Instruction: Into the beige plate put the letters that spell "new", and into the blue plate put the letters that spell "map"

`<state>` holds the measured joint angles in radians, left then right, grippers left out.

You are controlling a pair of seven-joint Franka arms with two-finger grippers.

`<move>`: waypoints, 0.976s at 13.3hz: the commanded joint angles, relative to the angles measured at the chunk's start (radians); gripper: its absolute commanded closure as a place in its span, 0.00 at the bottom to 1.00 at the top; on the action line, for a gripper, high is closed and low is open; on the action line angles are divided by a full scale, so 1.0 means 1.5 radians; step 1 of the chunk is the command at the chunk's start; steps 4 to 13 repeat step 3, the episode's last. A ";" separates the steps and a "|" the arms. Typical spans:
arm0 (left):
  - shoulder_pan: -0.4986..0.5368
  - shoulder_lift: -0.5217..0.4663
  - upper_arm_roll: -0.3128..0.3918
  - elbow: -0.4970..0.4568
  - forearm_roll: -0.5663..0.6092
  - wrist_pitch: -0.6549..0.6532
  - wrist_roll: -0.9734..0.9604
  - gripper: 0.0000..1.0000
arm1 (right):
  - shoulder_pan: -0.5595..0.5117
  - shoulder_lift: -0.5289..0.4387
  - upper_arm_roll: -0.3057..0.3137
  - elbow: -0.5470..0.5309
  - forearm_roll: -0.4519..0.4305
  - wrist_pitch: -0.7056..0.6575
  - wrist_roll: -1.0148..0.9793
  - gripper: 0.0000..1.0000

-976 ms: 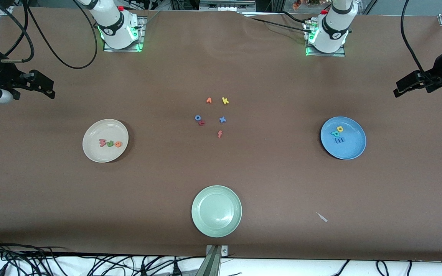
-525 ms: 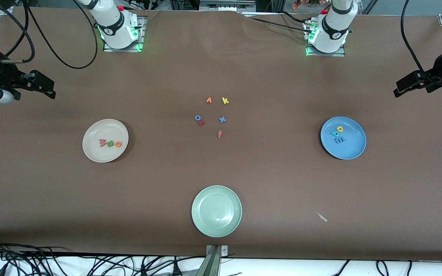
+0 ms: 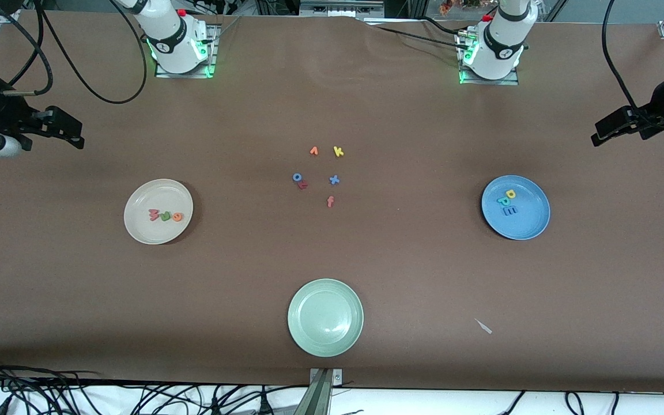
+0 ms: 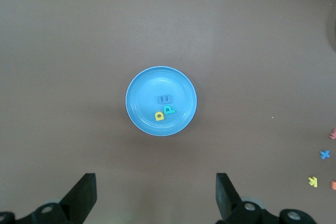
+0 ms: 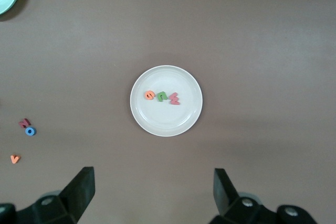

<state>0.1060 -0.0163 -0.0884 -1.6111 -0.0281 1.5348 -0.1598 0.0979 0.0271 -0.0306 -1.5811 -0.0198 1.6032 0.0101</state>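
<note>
Beige plate [image 3: 158,211]: sits on the desk [image 3: 78,288] toward the right arm's end; seen from above in the right wrist view [image 5: 166,100].
Letters in the beige plate: red-pink w [image 3: 154,215], green n [image 3: 165,217] and orange e [image 3: 177,217] lie in a row, close together, near the plate's middle.
Blue plate [image 3: 515,207]: sits on the desk toward the left arm's end; seen from above in the left wrist view [image 4: 160,100].
Letters in the blue plate: yellow a [image 3: 510,194], teal p [image 3: 504,201] and blue m [image 3: 509,210] lie clustered, a and p touching or nearly so.
Pale green plate [image 3: 325,317]: nearest the front camera, between the other two plates.
Loose letters: orange v-shaped letter [image 3: 313,151], yellow k [image 3: 338,151], blue o [image 3: 297,177] touching a red letter [image 3: 303,184], blue x [image 3: 334,180] and red-pink f [image 3: 330,201] lie grouped at mid-desk.
White scrap [image 3: 484,327]: on the desk nearer the front camera than the blue plate.
Left hand [image 4: 156,195]: high over the desk beside the blue plate, fingers wide apart, holding nothing; this arm waits.
Right hand [image 5: 155,192]: high over the desk beside the beige plate, fingers wide apart, holding nothing; this arm waits too.
</note>
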 commanded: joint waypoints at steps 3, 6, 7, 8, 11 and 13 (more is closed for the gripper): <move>0.004 0.008 0.000 0.020 -0.016 -0.014 -0.005 0.00 | -0.001 0.002 -0.002 0.009 0.012 -0.003 -0.001 0.00; 0.004 0.008 0.000 0.020 -0.016 -0.014 -0.005 0.00 | -0.001 0.002 -0.002 0.009 0.012 -0.003 -0.001 0.00; 0.004 0.008 0.000 0.020 -0.016 -0.014 -0.005 0.00 | -0.001 0.002 -0.002 0.009 0.012 -0.003 -0.001 0.00; 0.004 0.008 0.000 0.020 -0.016 -0.014 -0.005 0.00 | -0.001 0.002 -0.002 0.009 0.012 -0.003 -0.001 0.00; 0.004 0.008 0.000 0.020 -0.016 -0.014 -0.005 0.00 | -0.001 0.002 -0.002 0.009 0.012 -0.003 -0.001 0.00; 0.004 0.008 0.000 0.020 -0.016 -0.014 -0.005 0.00 | -0.001 0.002 -0.002 0.009 0.012 -0.003 -0.001 0.00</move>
